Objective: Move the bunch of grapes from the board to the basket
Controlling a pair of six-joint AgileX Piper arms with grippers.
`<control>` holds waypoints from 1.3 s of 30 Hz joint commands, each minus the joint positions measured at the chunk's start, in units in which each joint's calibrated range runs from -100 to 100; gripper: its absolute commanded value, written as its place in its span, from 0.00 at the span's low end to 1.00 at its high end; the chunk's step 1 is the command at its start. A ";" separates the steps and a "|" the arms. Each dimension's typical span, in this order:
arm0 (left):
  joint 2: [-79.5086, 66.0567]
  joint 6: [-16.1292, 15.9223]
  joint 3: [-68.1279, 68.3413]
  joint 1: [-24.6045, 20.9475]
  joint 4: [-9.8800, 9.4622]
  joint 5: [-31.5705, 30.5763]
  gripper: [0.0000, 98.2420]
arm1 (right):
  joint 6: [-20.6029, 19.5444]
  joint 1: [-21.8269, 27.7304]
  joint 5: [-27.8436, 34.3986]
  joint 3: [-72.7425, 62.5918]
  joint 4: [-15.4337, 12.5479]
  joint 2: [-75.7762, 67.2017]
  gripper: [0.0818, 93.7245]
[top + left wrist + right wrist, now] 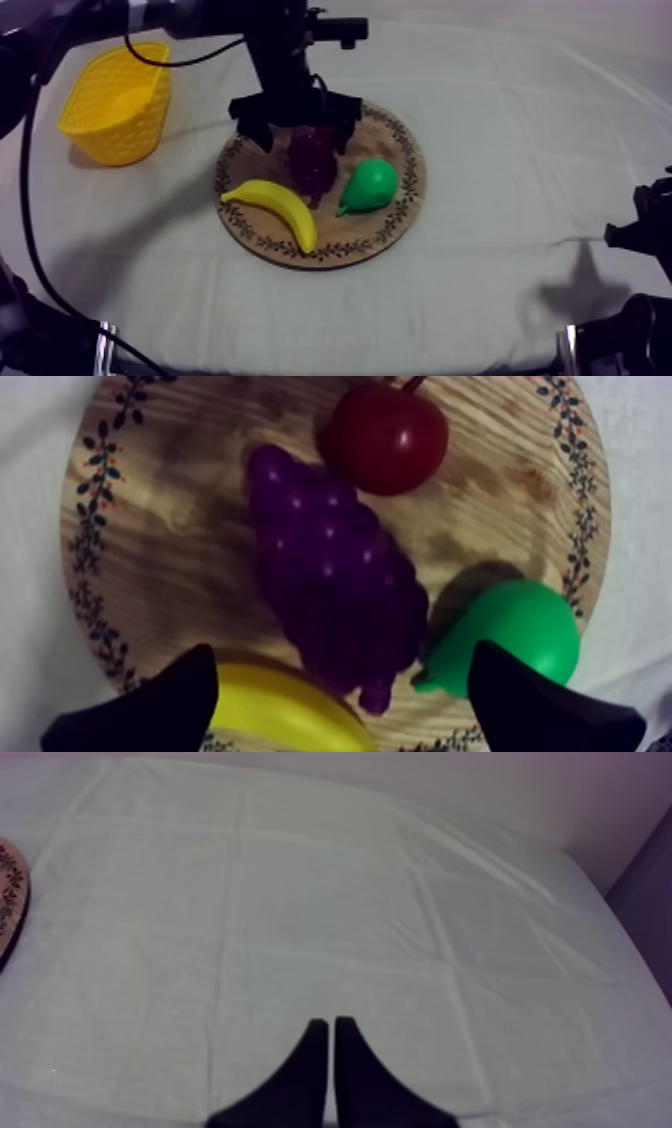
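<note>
My left jaws hang released above the bunch of grapes (312,165) on the wooden board (400,215), arm reaching in from upper left. My right jaws are clenched, empty. Count: 1 banana (275,205), 1 pear (370,185), 1 small red fruit (385,438), 1 yellow basket (115,100).

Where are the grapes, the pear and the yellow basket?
bunch of grapes (335,581), left wrist view, middle of the bunch
pear (372,184), top view, round green body
yellow basket (112,135), top view, outer side wall

Grained wooden board (190,546), glossy small red fruit (385,438), seemingly plastic yellow basket (122,128), matt creased cloth (350,922)
</note>
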 commanded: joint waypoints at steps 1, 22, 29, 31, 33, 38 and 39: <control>1.61 -0.23 -1.43 -0.08 0.04 0.20 0.97 | -0.01 0.00 0.04 -0.05 -0.01 -0.02 0.00; 12.29 -1.63 -11.26 -0.17 0.34 4.58 0.82 | -0.01 0.00 0.04 -0.05 -0.01 -0.02 0.00; 12.72 -1.27 -11.50 -0.04 -0.06 4.94 0.58 | -0.01 0.00 0.04 -0.05 -0.01 -0.02 0.00; 12.40 -1.36 -11.09 -0.03 -0.20 4.51 0.55 | -0.01 0.00 0.04 -0.05 -0.01 -0.02 0.00; 11.64 -1.47 -10.37 -0.03 -0.34 3.96 0.54 | -0.01 0.00 0.04 -0.05 -0.01 -0.02 0.00; 7.65 -2.23 -7.64 -0.07 -0.72 2.85 0.54 | -0.01 0.00 0.04 -0.05 -0.01 -0.02 0.00; 6.55 -2.49 -7.03 -0.10 -0.80 2.77 0.54 | -0.01 0.00 0.04 -0.05 -0.01 -0.02 0.00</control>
